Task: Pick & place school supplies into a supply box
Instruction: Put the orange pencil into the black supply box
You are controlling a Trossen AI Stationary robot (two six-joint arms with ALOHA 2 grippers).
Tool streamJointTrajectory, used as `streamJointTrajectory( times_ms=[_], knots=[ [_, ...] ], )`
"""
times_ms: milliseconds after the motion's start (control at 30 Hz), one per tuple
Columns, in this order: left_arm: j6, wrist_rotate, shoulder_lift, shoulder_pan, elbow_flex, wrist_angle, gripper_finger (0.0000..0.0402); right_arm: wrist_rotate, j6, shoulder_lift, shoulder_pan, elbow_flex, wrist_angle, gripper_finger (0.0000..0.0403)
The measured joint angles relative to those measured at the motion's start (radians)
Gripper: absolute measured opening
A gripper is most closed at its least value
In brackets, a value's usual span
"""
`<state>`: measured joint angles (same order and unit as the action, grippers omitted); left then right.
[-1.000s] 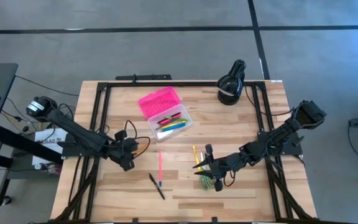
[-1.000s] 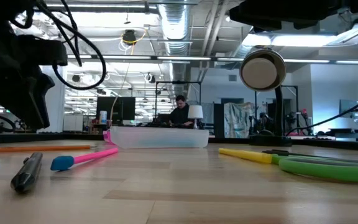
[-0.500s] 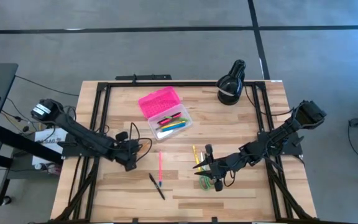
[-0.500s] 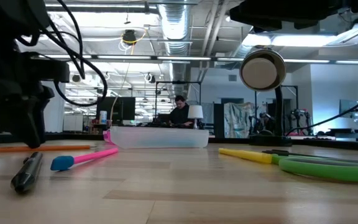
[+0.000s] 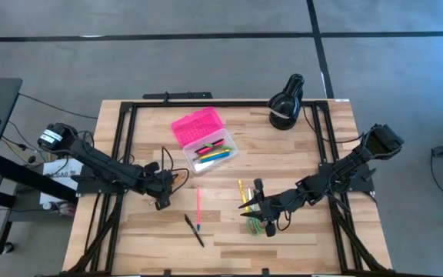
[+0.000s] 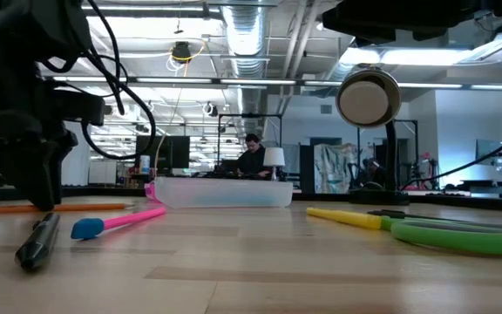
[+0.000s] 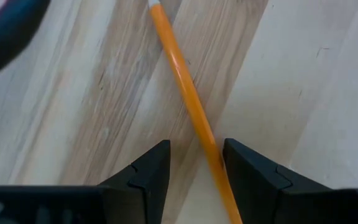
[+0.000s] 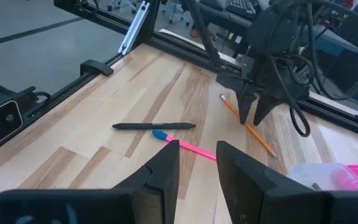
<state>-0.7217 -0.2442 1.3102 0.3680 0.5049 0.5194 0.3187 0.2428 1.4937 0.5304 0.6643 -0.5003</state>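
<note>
An orange pencil (image 7: 185, 87) lies flat on the table at the left. My left gripper (image 7: 196, 144) points down over it, open, with one finger on each side of the pencil's middle and its tips close to the wood; the right wrist view shows the same stance (image 8: 252, 118). My right gripper (image 5: 252, 205) hangs open and empty above the yellow pencil (image 5: 242, 192) and the green-handled scissors (image 5: 254, 225). A pink pen (image 5: 198, 206) and a black pen (image 5: 194, 230) lie between the arms. The supply box (image 5: 212, 154) stands open at the far middle with pens inside, its pink lid (image 5: 196, 125) folded back.
A black round lamp-like object (image 5: 286, 104) stands at the far right of the table. A black frame rail (image 5: 206, 104) runs along the table's edges. Black cables (image 5: 168, 158) loop off my left arm near the box.
My left gripper has sunk toward the table and shifted slightly toward the table's right, tipping steeper, so that its fingers now stand astride the orange pencil. The pencil and the other supplies have stayed where they were.
</note>
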Motion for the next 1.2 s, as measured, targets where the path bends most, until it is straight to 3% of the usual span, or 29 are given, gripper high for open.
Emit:
streamJointTrajectory(
  times_ms=[300, 667, 1200],
  knots=[
    [0.009, 0.064, 0.0, -0.013, 0.0, -0.015, 0.0148, -0.003, 0.0, 0.0, 0.0, 0.0, 0.0, 0.0101],
    [0.16, 0.112, 0.0, -0.011, -0.001, -0.04, 0.0144, -0.003, -0.008, 0.0, 0.0, 0.0, 0.018, 0.0101],
    [0.198, 0.116, 0.0, -0.009, -0.001, -0.053, 0.0027, -0.003, -0.008, 0.0, 0.0, 0.0, 0.021, 0.0101]
  ],
)
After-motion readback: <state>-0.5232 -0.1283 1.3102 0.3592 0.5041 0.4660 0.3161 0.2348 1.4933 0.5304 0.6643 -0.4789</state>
